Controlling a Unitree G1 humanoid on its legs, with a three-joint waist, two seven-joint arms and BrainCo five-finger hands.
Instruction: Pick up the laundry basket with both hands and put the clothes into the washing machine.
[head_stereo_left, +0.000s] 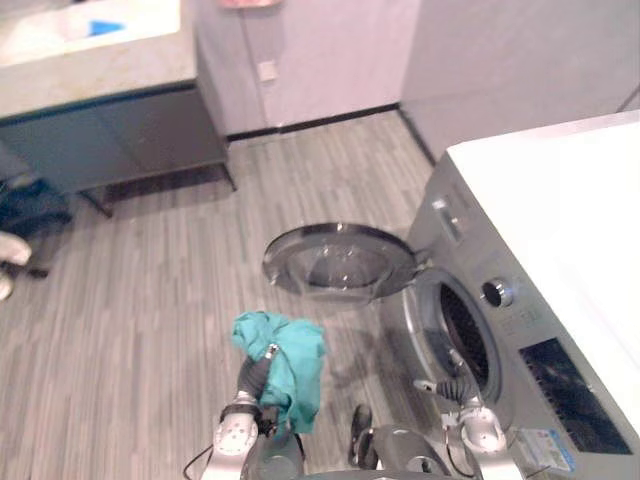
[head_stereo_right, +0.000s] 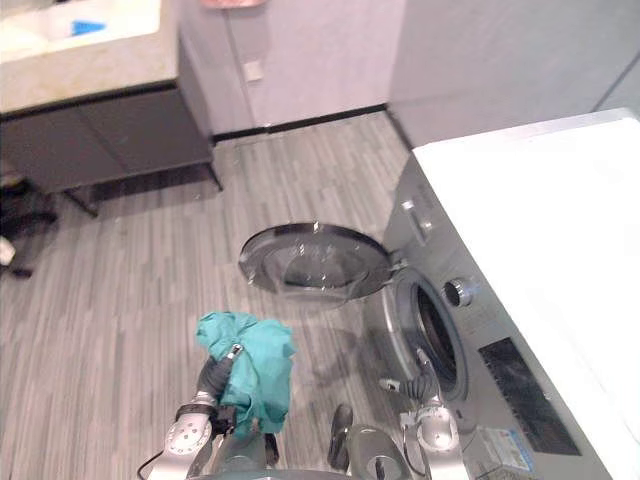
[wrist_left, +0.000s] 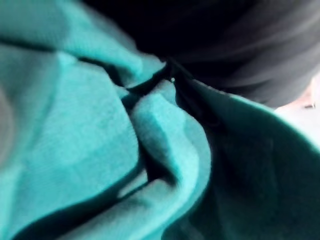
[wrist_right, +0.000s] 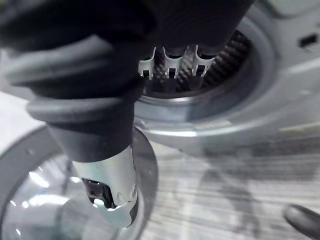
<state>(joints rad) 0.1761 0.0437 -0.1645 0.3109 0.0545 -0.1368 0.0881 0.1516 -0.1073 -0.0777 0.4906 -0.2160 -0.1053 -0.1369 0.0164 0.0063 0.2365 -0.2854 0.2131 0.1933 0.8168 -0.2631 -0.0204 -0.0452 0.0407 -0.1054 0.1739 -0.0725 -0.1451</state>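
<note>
Standing by, one sees the teal garment (head_stereo_left: 290, 365) draped over the left hand (head_stereo_left: 256, 372), whose fingers are buried in the cloth (whether they clutch it I cannot tell). The washing machine (head_stereo_left: 540, 300) stands to that hand's right, its drum opening (head_stereo_left: 465, 335) slightly ahead and its round door (head_stereo_left: 340, 260) open above the floor. The right hand (head_stereo_left: 452, 385), fingers straight and empty, hangs just before the opening and is much the nearer, so the garment must likely travel rightward.

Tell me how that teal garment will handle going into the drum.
Likely floppy: the teal garment hangs in soft folds and would sag from any grip. Probably light, since it bunches loosely. It may drape over the rim of the drum opening.
</note>
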